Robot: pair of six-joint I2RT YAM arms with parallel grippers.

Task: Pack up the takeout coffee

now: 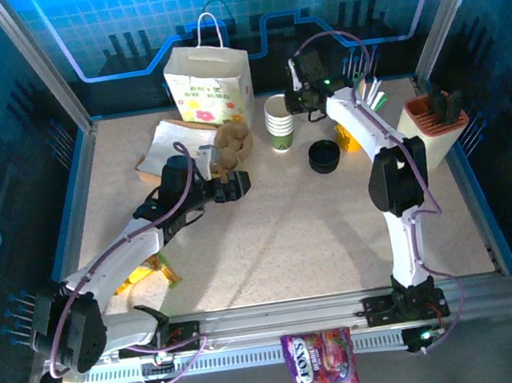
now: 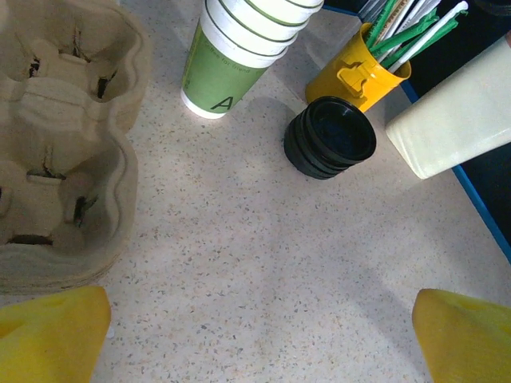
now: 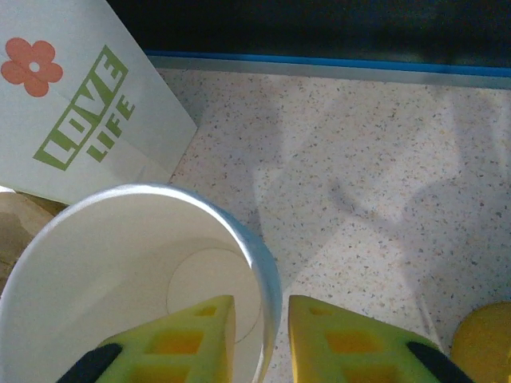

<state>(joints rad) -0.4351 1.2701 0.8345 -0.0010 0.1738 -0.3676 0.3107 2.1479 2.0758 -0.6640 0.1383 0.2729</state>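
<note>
The stack of paper cups (image 1: 279, 122) stands upright at the far middle of the tabletop (image 1: 290, 234), white above and green below in your left wrist view (image 2: 239, 48); the stack of black lids (image 1: 324, 156) sits just beside it on the right arm's side, apart from it (image 2: 330, 137); no lid is on any cup. Your right fingers (image 3: 351, 343) straddle the rim of the top cup (image 3: 120, 255); one finger is inside the open mouth and the other outside the wall, both close to it; you cannot tell whether they press the wall. From above, those right fingers (image 1: 305, 98) hang at the far right edge of the stack.

Your left fingers (image 2: 48, 335) are spread wide and hold nothing; bare tabletop lies between them, with the cups and lids well ahead of them. From above, these left fingers (image 1: 232, 187) sit near the cardboard cup carrier (image 1: 231, 143), whose wells are empty in your left wrist view (image 2: 56, 159). The yellow cup of straws (image 2: 355, 76) stands just behind the lids; the flower-printed paper bag (image 1: 209, 89) stands upright behind the carrier, just beside the cups (image 3: 80, 104).
</note>
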